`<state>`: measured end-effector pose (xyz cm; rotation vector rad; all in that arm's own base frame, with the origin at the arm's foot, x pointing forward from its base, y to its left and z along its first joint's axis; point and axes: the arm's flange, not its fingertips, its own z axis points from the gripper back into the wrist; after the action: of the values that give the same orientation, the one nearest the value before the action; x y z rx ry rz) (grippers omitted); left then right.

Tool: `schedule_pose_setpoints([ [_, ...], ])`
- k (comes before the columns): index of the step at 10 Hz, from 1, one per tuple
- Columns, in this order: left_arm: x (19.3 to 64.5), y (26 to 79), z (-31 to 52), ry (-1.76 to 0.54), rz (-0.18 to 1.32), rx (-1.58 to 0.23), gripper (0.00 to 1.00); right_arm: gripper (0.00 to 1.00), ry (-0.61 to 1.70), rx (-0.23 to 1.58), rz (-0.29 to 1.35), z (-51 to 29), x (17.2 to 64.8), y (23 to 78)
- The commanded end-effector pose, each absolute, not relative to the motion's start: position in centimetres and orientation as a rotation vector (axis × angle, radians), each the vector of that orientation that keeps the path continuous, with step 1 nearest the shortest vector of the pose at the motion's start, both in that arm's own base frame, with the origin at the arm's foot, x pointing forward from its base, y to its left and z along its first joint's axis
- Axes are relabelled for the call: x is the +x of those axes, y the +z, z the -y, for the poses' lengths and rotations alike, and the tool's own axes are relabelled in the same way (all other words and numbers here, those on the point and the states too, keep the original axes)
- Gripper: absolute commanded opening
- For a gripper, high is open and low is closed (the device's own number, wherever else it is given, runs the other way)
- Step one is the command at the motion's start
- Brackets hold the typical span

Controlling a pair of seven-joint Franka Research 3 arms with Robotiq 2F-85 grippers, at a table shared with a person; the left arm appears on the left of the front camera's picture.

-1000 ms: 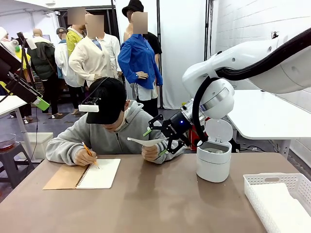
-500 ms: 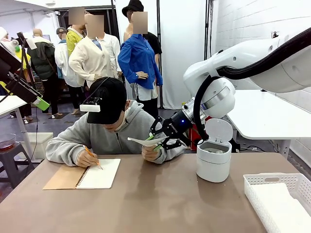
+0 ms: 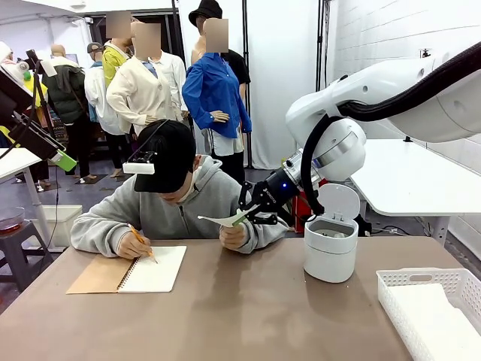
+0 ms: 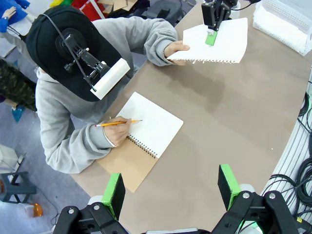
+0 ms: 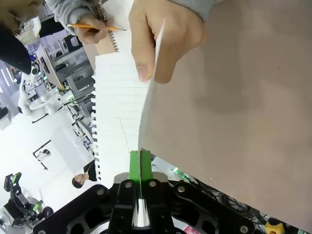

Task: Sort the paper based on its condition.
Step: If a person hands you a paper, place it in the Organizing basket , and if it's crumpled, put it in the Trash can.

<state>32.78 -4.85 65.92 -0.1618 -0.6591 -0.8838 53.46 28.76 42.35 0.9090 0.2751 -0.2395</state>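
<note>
**benchwatcher:** Going left to right across the table: the person's writing hand (image 3: 132, 243) holds a pencil (image 4: 118, 123) on the open spiral notebook (image 3: 154, 268), then their other hand (image 3: 234, 235) holds up a loose sheet of paper (image 3: 223, 219) above the tabletop, near the far edge. The right gripper (image 3: 242, 215) has its green pads clamped flat on the opposite edge of that sheet — in the right wrist view the pads meet with the paper (image 5: 124, 114) pinched between them. So this is the handover step, I'd say: both hand and gripper have hold of it at once.

**torque_tom:** Agreed. What's the left one doing?

**benchwatcher:** The left gripper (image 4: 170, 187) hangs high above the table with its fingers spread wide, holding nothing.

**torque_tom:** And where would the sheet go?

**benchwatcher:** Further right there's a white lidded bin (image 3: 331, 242) with its lid up, then a white lattice basket (image 3: 430, 308) at the table's near right corner. The sheet looks flat and lined, with a torn perforated edge but no crumpling — so my guess is the basket rather than the bin. The next move needs the person to let go first, then a gentle pull away so the thin sheet doesn't tear or slip from the pads.
</note>
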Motion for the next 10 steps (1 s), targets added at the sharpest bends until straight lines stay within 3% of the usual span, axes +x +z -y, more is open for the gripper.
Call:
schedule_pose_setpoints([
  [1, 32.7, 65.9, 4.8, -0.882, 0.659, -0.160, 1.00, 0.00, -0.200, 0.958, -0.295, -28.7, 53.3, 42.5],
  [7, 32.7, 65.9, 4.8, -0.882, 0.659, -0.160, 1.00, 0.00, -0.003, 0.898, -0.265, -28.7, 51.2, 48.3],
  [10, 32.7, 65.9, 4.8, -0.882, 0.659, -0.160, 1.00, 0.00, 0.207, 0.811, -0.079, -26.4, 49.2, 54.8],
])
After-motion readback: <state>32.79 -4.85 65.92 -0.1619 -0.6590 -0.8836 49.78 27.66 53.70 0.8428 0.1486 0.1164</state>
